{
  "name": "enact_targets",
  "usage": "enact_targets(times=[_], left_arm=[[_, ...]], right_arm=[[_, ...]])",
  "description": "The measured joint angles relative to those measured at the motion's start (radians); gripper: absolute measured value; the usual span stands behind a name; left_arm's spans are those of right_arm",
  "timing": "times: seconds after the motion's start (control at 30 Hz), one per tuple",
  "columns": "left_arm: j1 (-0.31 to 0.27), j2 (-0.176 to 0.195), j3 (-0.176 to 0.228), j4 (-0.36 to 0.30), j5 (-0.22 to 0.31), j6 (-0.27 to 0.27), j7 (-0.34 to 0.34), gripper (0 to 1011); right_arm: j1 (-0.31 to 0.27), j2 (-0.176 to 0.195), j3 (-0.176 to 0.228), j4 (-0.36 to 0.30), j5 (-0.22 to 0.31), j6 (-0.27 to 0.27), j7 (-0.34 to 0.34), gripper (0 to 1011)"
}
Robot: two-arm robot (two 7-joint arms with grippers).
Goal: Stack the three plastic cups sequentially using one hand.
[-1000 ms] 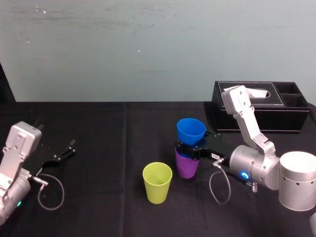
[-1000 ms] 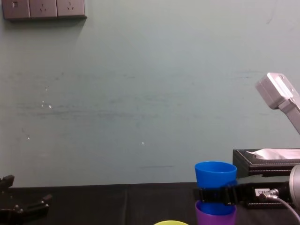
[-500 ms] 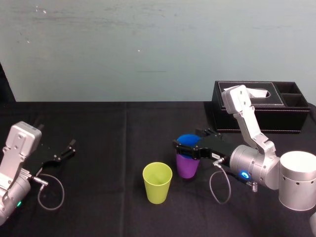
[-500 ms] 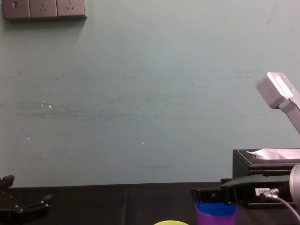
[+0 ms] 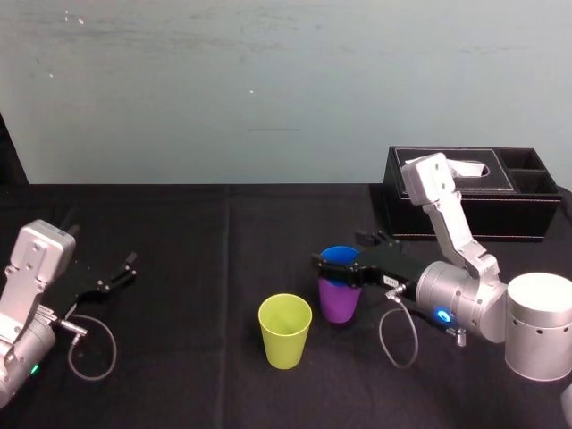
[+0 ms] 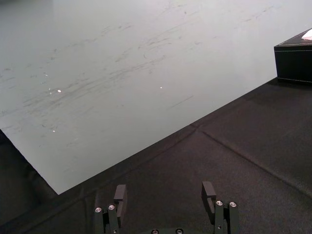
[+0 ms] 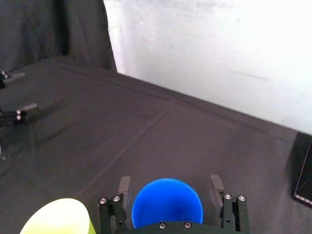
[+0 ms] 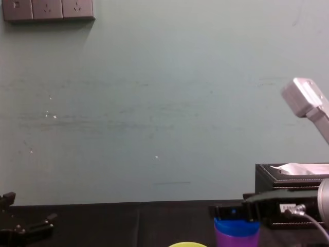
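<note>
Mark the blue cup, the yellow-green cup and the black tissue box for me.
blue cup (image 7: 167,202), right wrist view, inner wall.
yellow-green cup (image 5: 285,340), head view, outer side wall.
black tissue box (image 5: 518,214), head view, front wall.

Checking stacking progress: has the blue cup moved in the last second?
Yes. The blue cup dropped into the purple cup, which stayed put; just its rim shows. The open right gripper straddles it; the left gripper rests parked far left.

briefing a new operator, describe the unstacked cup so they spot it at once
On the black table, look left of the tissue box to the cups near the middle. The yellow-green cup stands alone, nearest the robot; the blue cup sits nested in the purple cup beside it.
</note>
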Motion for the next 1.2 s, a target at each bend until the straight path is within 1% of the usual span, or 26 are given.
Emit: enact_targets(times=[0.13, 0.3, 0.43, 0.47, 0.5, 0.57, 0.6, 0.67, 0.77, 0.9, 0.93, 1.03, 1.13, 1.2], left_arm=[[0.0, 0.0, 0.0, 0.0, 0.0, 0.0, 0.0, 1000], [0.0, 0.0, 0.0, 0.0, 0.0, 0.0, 0.0, 1000], [0.0, 0.0, 0.0, 0.0, 0.0, 0.0, 0.0, 1000], [0.0, 0.0, 0.0, 0.0, 0.0, 0.0, 0.0, 1000], [0.0, 0.0, 0.0, 0.0, 0.0, 0.0, 0.0, 1000], [0.0, 0.0, 0.0, 0.0, 0.0, 0.0, 0.0, 1000], [0.0, 0.0, 0.0, 0.0, 0.0, 0.0, 0.0, 1000], [0.0, 0.0, 0.0, 0.0, 0.0, 0.0, 0.0, 1000], [0.0, 0.0, 0.0, 0.0, 0.0, 0.0, 0.0, 1000], [0.0, 0.0, 0.0, 0.0, 0.0, 0.0, 0.0, 1000], [0.0, 0.0, 0.0, 0.0, 0.0, 0.0, 0.0, 1000], [0.0, 0.0, 0.0, 0.0, 0.0, 0.0, 0.0, 1000], [0.0, 0.0, 0.0, 0.0, 0.0, 0.0, 0.0, 1000], [0.0, 0.0, 0.0, 0.0, 0.0, 0.0, 0.0, 1000]], right_arm=[[-0.008, 0.003, 0.005, -0.019, 0.0, -0.015, -0.004, 1000], [-0.035, 0.026, 0.024, -0.085, 0.0, -0.025, -0.012, 1000], [-0.064, 0.052, 0.043, -0.149, 0.014, -0.01, -0.012, 1000], [-0.079, 0.064, 0.049, -0.176, 0.02, 0.002, -0.012, 1000], [-0.079, 0.064, 0.049, -0.176, 0.02, 0.002, -0.012, 1000], [-0.104, 0.085, 0.058, -0.218, 0.031, 0.025, -0.013, 1000], [-0.124, 0.099, 0.065, -0.246, 0.039, 0.041, -0.015, 1000], [-0.147, 0.112, 0.074, -0.274, 0.049, 0.054, -0.019, 1000], [-0.195, 0.139, 0.086, -0.331, 0.074, 0.088, -0.026, 1000], [-0.229, 0.163, 0.09, -0.375, 0.089, 0.116, -0.029, 1000], [-0.244, 0.175, 0.09, -0.397, 0.096, 0.132, -0.03, 1000], [-0.261, 0.193, 0.085, -0.424, 0.103, 0.156, -0.031, 1000], [-0.276, 0.214, 0.061, -0.454, 0.107, 0.188, -0.03, 1000], [-0.28, 0.218, 0.051, -0.46, 0.106, 0.194, -0.031, 1000]])
